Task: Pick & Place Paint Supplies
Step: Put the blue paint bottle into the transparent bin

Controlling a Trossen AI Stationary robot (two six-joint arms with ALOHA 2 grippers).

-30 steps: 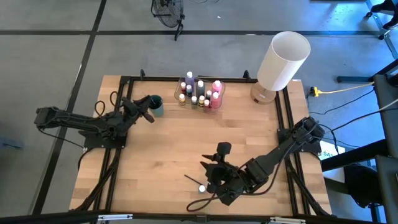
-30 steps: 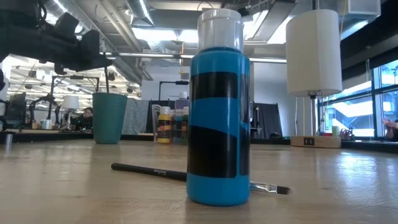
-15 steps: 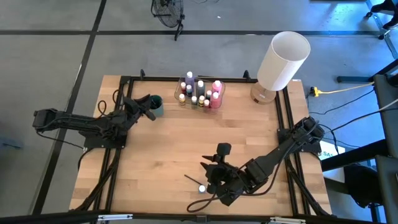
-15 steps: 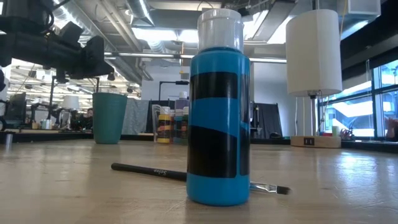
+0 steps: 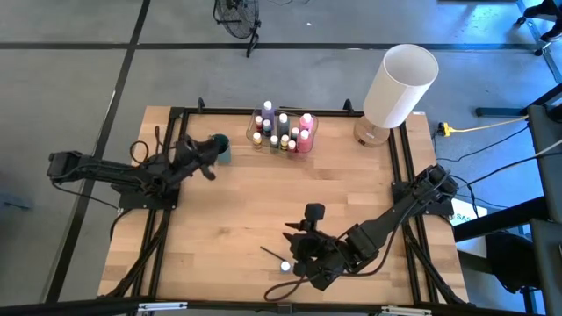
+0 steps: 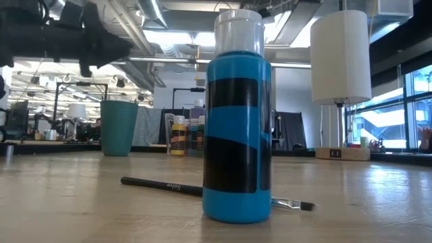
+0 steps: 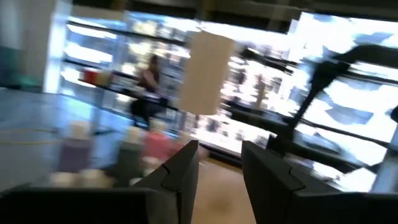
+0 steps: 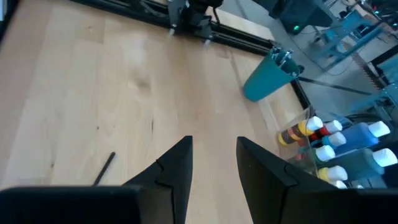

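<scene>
Pale wooden tabletop point(image 5: 237, 211): right gripper point(image 5: 297, 248), fingers parted and empty, hovers over the blue, white-capped paint bottle point(image 6: 237, 115), just beside it. Thin dark-handled paintbrush point(image 6: 202, 191) lies flat behind that bottle. Left gripper point(image 5: 200, 156), fingers apart, holding nothing, hangs beside the teal cup point(image 5: 220, 147). Clear plastic container point(image 5: 283, 132) of bottles stands well apart, at the far edge.

Two dark jointed arms, black cables along links, black angular end-effector fingers point(image 8: 177, 168)
</scene>
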